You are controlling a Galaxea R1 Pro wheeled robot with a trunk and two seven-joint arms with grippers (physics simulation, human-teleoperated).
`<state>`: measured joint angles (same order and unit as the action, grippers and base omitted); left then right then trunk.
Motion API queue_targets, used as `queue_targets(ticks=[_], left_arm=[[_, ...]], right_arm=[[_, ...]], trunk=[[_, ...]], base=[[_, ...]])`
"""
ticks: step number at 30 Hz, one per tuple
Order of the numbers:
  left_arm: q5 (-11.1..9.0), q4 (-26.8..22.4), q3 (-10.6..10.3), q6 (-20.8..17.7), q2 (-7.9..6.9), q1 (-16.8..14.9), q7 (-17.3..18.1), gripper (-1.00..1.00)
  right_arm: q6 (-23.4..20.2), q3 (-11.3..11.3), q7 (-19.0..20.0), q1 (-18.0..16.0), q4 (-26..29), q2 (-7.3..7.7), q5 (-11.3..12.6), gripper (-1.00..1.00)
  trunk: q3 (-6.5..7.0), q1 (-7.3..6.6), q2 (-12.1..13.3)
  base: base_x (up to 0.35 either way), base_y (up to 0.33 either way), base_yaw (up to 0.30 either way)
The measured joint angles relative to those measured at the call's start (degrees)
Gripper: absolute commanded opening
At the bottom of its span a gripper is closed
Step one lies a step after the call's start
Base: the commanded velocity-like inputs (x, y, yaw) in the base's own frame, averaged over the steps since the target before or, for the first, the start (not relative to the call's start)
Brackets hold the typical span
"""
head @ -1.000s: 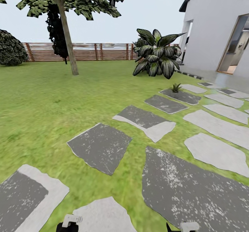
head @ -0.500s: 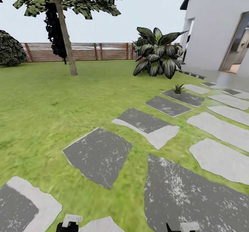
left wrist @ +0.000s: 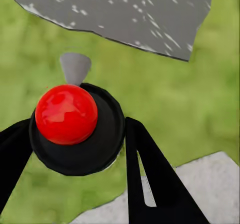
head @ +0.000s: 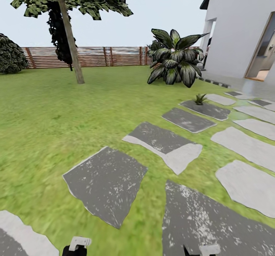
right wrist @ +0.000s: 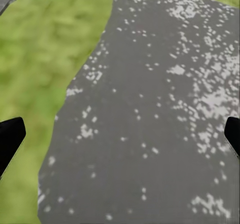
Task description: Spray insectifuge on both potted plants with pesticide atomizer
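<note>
My left gripper is shut on the pesticide atomizer. I see the atomizer end-on: a round black top with a red knob and a small grey nozzle tip, its body hidden beneath. My right gripper is open over a dark stepping stone, its fingers wide apart with nothing between them. Both grippers peek in at the head view's lower edge, the left gripper and the right gripper. One small potted plant stands on a far dark stone. The second plant is out of view.
Grey and white stepping stones run across the lawn ahead and to the right. A big striped-leaf shrub stands by the white house. A tree trunk and a brown slatted fence lie farther back.
The whole head view has advanced over the lawn: near stones slid down and left, and the small plant drifted right. Both grippers keep their places at the lower edge.
</note>
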<state>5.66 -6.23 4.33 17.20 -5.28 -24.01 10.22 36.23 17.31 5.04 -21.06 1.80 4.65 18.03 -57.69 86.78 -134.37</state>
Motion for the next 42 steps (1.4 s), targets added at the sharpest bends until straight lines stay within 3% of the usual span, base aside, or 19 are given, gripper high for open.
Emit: queue_targets(ticks=[42], left_arm=[[0.2, 0.0, -0.1, 0.0, 0.18, 0.0, 0.0, -1.0]], right_arm=[[0.0, 0.0, 0.0, 0.0, 0.0, 0.0, 0.0, 1.0]], trunk=[[0.0, 0.01, 0.0]], base=[[0.338, 0.0, 0.0]])
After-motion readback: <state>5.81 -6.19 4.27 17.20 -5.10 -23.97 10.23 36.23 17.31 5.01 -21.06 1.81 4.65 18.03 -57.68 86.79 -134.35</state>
